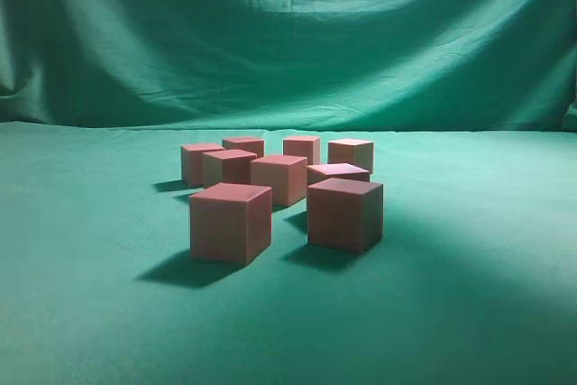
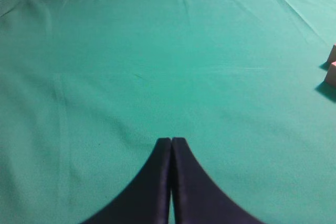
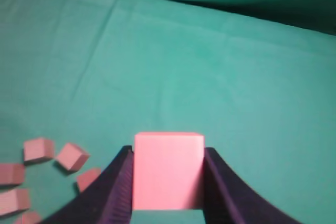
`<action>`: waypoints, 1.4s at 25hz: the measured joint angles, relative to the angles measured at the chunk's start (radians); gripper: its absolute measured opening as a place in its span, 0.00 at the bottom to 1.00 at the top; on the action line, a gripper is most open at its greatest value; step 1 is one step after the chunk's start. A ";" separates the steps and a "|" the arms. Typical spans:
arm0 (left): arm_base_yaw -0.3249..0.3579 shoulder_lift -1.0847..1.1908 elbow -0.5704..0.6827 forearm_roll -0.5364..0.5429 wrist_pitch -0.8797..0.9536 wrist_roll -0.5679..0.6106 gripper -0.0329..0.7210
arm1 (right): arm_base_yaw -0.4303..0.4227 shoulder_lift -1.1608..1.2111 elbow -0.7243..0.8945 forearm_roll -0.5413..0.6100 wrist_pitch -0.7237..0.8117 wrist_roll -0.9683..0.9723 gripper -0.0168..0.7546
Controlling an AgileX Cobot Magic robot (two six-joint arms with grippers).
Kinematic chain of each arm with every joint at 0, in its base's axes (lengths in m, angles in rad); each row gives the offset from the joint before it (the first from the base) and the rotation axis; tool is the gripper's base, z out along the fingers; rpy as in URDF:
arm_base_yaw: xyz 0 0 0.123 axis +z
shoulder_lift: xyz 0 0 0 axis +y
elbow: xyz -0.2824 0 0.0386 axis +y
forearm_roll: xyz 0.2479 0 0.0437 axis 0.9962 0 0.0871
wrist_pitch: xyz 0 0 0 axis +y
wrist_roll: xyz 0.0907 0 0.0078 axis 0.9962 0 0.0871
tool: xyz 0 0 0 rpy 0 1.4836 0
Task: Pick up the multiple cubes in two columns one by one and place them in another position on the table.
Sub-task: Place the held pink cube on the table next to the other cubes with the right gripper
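Note:
Several pinkish-red cubes [image 1: 230,223] stand in a loose cluster in roughly three rows on the green table [image 1: 90,295] in the exterior view, which shows neither gripper. In the right wrist view my right gripper [image 3: 168,149] is shut on one cube [image 3: 168,174], held squarely between both fingers above the cloth. The other cubes [image 3: 72,156] lie below it at the lower left. My left gripper [image 2: 171,140] is shut and empty over bare cloth, with the edges of two cubes [image 2: 331,74] at the far right of its view.
A draped green backdrop [image 1: 288,33] rises behind the table. Bare cloth [image 3: 210,77] stretches ahead of the held cube and to the right of the cluster. The cloth is slightly creased.

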 joint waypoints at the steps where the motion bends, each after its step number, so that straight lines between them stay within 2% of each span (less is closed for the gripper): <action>1: 0.000 0.000 0.000 0.000 0.000 0.000 0.04 | 0.032 -0.005 0.000 0.000 0.021 -0.002 0.37; 5: 0.000 0.000 0.000 0.000 0.000 0.000 0.04 | 0.155 -0.012 0.000 -0.002 0.102 -0.002 0.37; 17: 0.000 0.000 0.000 0.000 0.000 0.000 0.04 | 0.456 -0.014 0.020 -0.018 0.116 0.046 0.37; 21: 0.000 0.000 0.000 0.000 0.000 0.000 0.04 | 0.527 -0.014 0.066 -0.030 0.116 0.057 0.37; 25: 0.000 0.000 0.000 0.000 0.000 0.000 0.04 | 0.554 -0.014 0.100 -0.049 0.114 0.082 0.37; 28: 0.000 0.000 0.000 0.000 0.000 0.000 0.04 | 0.580 -0.014 0.158 -0.102 0.110 0.120 0.37; 31: 0.000 0.000 0.000 0.000 0.000 0.000 0.04 | 0.630 -0.014 0.255 -0.215 0.085 0.188 0.37; 35: 0.000 0.000 0.000 0.000 0.000 0.000 0.04 | 0.704 -0.014 0.338 -0.287 -0.032 0.240 0.37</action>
